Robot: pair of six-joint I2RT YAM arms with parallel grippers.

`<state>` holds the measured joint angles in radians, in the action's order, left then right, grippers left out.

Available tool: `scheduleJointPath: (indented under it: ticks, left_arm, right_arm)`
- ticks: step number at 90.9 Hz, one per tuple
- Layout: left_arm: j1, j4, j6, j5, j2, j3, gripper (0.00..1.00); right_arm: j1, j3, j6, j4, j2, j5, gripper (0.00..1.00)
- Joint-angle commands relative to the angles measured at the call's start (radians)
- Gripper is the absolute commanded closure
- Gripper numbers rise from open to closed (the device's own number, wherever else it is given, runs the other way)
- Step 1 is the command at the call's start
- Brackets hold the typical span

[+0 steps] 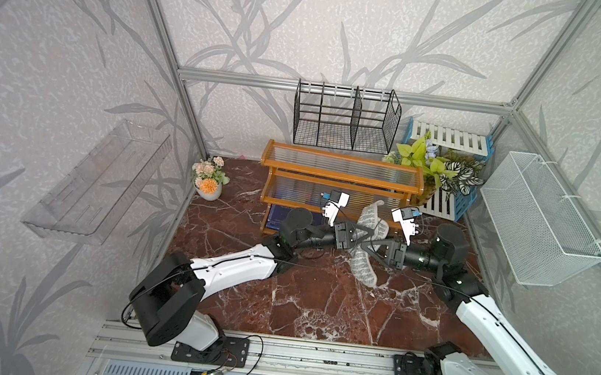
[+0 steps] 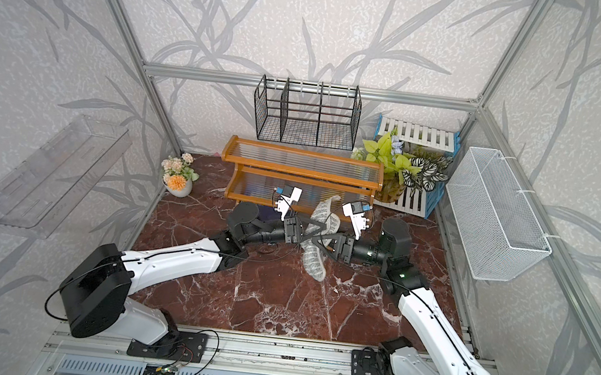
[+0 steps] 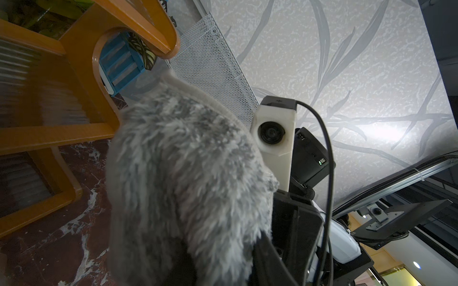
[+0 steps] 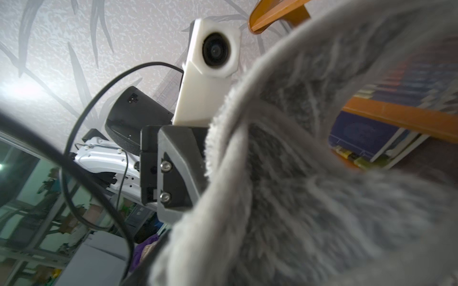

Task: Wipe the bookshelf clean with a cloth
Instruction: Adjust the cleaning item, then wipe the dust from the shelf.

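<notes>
Mid-frame, just before the bookshelf (image 1: 343, 170), the cloth (image 1: 363, 266) hangs between our left hand (image 1: 362, 236) and right hand (image 1: 371, 247); at least one is clamped, but we cannot tell whether both are. If both loosen together, it could drop onto the worktop (image 1: 316, 305).

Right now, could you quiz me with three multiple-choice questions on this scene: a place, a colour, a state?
1. The wire-mesh basket on the side wall is: A red; B white; C green.
2. Relative to the orange-brown wooden bookshelf, the white flower vase stands: A on top; B behind; C left, on the red marble table.
3. The fluffy grey cloth is: A held up where left gripper and right gripper meet; B flat on the table; C draped over the bookshelf.
Answers: B, white mesh; C, it stands by the bookshelf's left end; A, it hangs between both grippers.
</notes>
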<state>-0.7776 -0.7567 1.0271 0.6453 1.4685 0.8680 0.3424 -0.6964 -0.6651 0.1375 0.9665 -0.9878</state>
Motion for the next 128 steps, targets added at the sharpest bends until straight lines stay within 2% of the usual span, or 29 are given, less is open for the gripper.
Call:
scheduleJointPath:
  ticks: [1, 8, 15, 21, 24, 33, 39, 60, 73, 84, 100, 128]
  left_arm:
    - [-0.003, 0.006, -0.023, -0.001, 0.007, 0.005, 0.66]
    - [-0.003, 0.003, -0.025, 0.008, 0.007, 0.003, 0.62]
    - [-0.002, 0.000, -0.028, 0.015, 0.006, -0.004, 0.52]
    - [0.001, 0.000, -0.033, 0.021, 0.002, -0.011, 0.39]
    - [0.004, 0.006, -0.036, 0.020, -0.003, -0.016, 0.29]
    - [0.032, 0.054, -0.059, 0.000, -0.039, -0.036, 0.10]
    - [0.070, 0.092, -0.077, -0.016, -0.074, -0.054, 0.01]
    - [0.194, 0.232, -0.126, -0.077, -0.193, -0.126, 0.00]
    - [0.271, 0.297, -0.143, -0.089, -0.257, -0.177, 0.00]
    - [0.354, 0.403, -0.171, -0.136, -0.332, -0.210, 0.00]
    - [0.485, 0.528, -0.198, -0.196, -0.422, -0.248, 0.00]
    - [0.706, 0.607, -0.197, -0.263, -0.505, -0.336, 0.00]
  right_arm:
    - [0.009, -0.023, 0.013, 0.049, -0.004, -0.012, 0.57]
    - [0.008, -0.024, 0.038, 0.011, -0.019, 0.008, 0.68]
    - [0.007, -0.034, 0.058, -0.021, -0.029, 0.022, 0.76]
    - [0.004, -0.045, 0.074, -0.052, -0.034, 0.030, 0.85]
    - [-0.002, -0.052, 0.088, -0.072, -0.037, 0.035, 0.88]
    - [-0.034, -0.062, 0.103, -0.122, -0.054, 0.034, 1.00]
    - [-0.072, -0.064, 0.115, -0.164, -0.075, 0.037, 1.00]
    - [-0.290, -0.068, 0.130, -0.387, -0.102, 0.086, 1.00]
    - [-0.453, -0.057, 0.165, -0.451, -0.086, 0.117, 1.00]
    - [-0.532, -0.052, 0.226, -0.451, -0.065, 0.180, 1.00]
    - [-0.603, -0.056, 0.245, -0.363, 0.037, 0.232, 1.00]
    - [-0.605, -0.165, 0.240, -0.196, 0.348, 0.235, 1.00]
